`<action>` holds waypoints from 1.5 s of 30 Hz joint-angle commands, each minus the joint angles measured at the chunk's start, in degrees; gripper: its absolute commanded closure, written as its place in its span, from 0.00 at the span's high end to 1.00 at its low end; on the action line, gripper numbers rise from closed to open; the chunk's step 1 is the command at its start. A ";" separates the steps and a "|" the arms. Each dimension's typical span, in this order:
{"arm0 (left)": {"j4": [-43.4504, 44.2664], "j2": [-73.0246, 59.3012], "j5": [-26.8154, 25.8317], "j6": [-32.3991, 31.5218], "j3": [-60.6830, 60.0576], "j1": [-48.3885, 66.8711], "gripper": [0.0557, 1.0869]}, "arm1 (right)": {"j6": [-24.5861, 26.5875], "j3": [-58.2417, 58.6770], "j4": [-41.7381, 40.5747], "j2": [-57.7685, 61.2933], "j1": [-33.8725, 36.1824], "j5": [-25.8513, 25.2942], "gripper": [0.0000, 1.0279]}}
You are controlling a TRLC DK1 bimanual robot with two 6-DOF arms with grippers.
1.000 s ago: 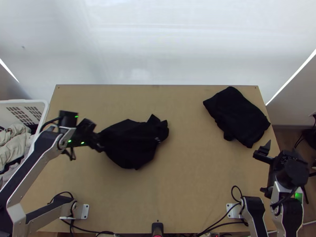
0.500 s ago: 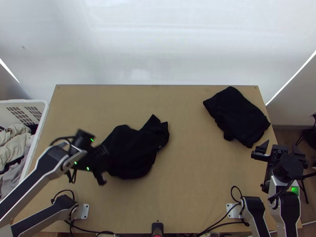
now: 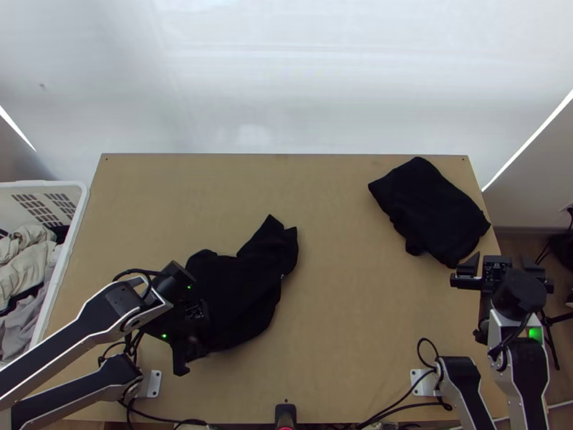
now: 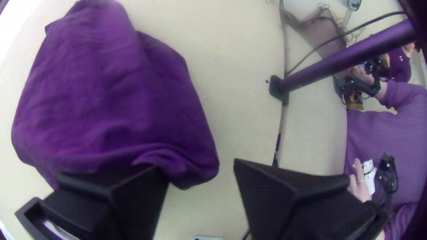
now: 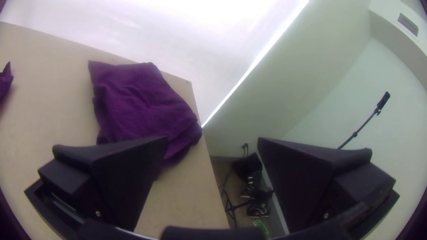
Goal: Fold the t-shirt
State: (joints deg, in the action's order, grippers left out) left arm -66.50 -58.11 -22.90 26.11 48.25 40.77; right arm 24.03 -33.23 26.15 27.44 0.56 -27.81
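The t-shirt (image 3: 240, 290) is soft, matt cloth, rumpled into shallow creases, and the folded cloth (image 3: 430, 211) has the same dull, woven look. The bench (image 3: 344, 308) looks like wood, smooth and flat in finish. The basket (image 3: 79, 193) is smooth, moulded plastic with a faint sheen; crumpled fabric (image 3: 25, 269) lies in it. On the left gripper (image 3: 197, 340) and right gripper (image 3: 506, 260), the jaws look like matt plastic, and a small screw (image 5: 326, 216) in the right wrist view glints like metal. The backdrop (image 3: 286, 86) is smooth and softly glossy.
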 commanded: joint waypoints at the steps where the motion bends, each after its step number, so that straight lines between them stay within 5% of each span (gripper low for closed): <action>1: 1.46 0.19 0.48 1.05 3.61 -4.04 0.96 | -0.56 -1.66 3.20 2.71 -0.91 1.71 0.90; 7: 8.32 -0.78 3.91 3.86 10.46 -18.98 0.96 | -2.85 -2.98 8.48 10.79 -3.46 1.36 0.91; 15: 12.10 -4.38 7.78 7.47 19.34 -33.04 0.96 | -4.17 -22.58 13.57 27.49 -10.66 1.71 0.96; 21: 10.86 -0.69 8.66 8.52 21.10 -33.30 0.96 | -10.06 -36.46 19.81 40.32 -16.11 11.55 0.96; 25: 11.04 1.15 11.73 8.26 19.69 -33.92 0.96 | -17.09 -43.50 23.77 46.30 -13.83 27.02 0.96; 34: 10.25 2.47 12.79 9.75 20.22 -39.28 0.96 | -21.83 -60.37 36.78 67.22 -18.22 54.62 0.96; 45: 11.13 3.44 16.04 9.31 20.48 -41.92 0.96 | -20.52 -79.18 41.79 86.11 -36.86 56.38 0.96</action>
State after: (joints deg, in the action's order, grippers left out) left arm -55.75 -55.13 -8.51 35.64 68.18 0.27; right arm 2.59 -100.29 64.29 102.48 -26.94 25.61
